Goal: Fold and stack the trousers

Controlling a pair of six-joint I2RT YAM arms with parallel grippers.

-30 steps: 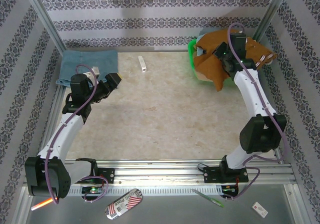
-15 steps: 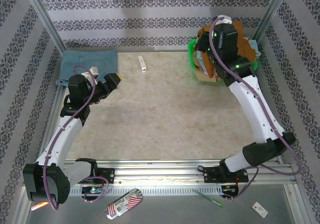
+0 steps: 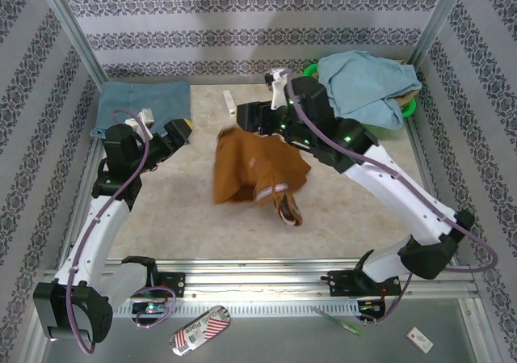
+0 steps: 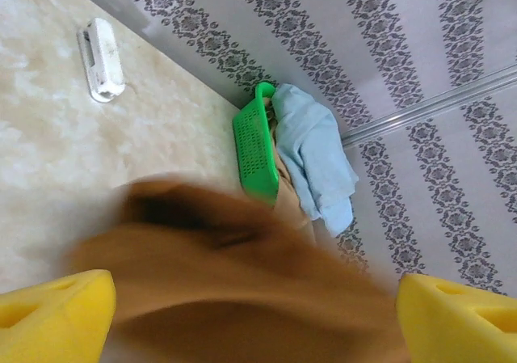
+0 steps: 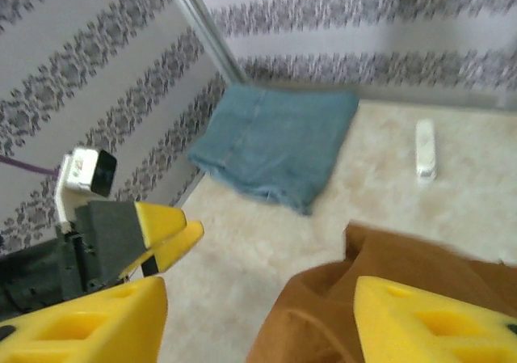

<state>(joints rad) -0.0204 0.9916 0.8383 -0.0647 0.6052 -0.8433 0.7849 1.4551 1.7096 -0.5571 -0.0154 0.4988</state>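
One striped waistband [image 3: 272, 190] on the trousers [image 3: 246, 165], overhead view.

The worktop [image 3: 355, 209] is pale, mottled beige, and bare across its 6 o'clock edge and along its 3 o'clock side. A folded denim-blue cloth [image 3: 144, 104] lies flat in the 10 o'clock corner. A small white oblong [image 3: 230, 103] lies near the far edge at about 12 o'clock, well apart from the cloth. A green basket [image 3: 310, 73] stands in the 2 o'clock corner. The trousers [image 3: 254, 165] spread in a crumpled, blurred heap at the centre, striped lining toward 6 o'clock. How much of them rests on the surface cannot be told.
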